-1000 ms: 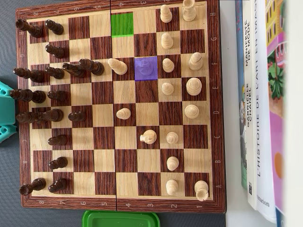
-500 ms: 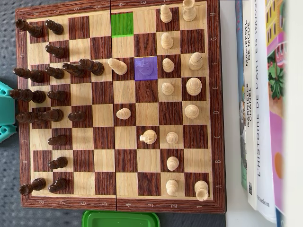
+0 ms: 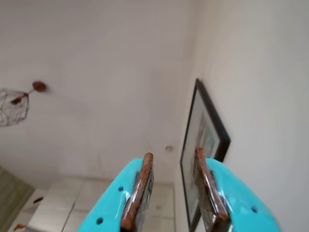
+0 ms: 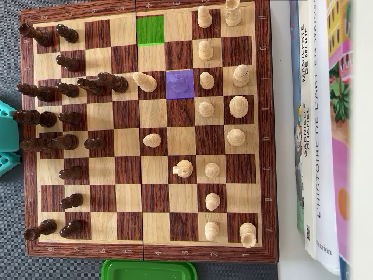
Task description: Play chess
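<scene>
The wooden chessboard fills the overhead view. Dark pieces crowd its left columns and light pieces stand on the right. A light piece leans close to a dark piece near the middle. One square is marked green and another purple. Teal parts of my arm show only at the board's left edge. In the wrist view my gripper points up at a ceiling and wall, open, with nothing between its brown pads.
Books lie along the board's right side. A green plastic lid sits at the bottom edge. The wrist view shows a framed picture on a wall and a wire lamp.
</scene>
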Motion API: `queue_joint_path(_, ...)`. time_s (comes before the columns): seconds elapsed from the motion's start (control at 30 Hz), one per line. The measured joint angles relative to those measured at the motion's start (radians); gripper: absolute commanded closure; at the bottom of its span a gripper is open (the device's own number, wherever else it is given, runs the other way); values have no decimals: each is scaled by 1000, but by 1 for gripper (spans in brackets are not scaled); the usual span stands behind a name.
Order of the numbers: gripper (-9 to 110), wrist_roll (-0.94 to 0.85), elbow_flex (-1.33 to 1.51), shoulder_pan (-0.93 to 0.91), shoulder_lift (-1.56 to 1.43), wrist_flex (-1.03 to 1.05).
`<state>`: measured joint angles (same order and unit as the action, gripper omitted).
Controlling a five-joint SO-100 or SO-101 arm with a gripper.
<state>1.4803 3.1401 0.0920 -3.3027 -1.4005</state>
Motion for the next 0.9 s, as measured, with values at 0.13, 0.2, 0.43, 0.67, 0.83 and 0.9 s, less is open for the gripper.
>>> queue_joint_path(0.13, 88, 0, 0, 38, 112, 110)
queue_joint_path(0.2, 88, 0, -2, 74, 143, 173)
queue_joint_path(0.43, 88, 0, -101, 98, 176, 604)
queue_joint_path(0.67, 88, 0, -267, 98, 176, 1197)
queue_joint_path(0.83, 88, 0, -350, 98, 210, 1557)
queue_joint_path(0.9, 88, 0, -390, 98, 259, 1671)
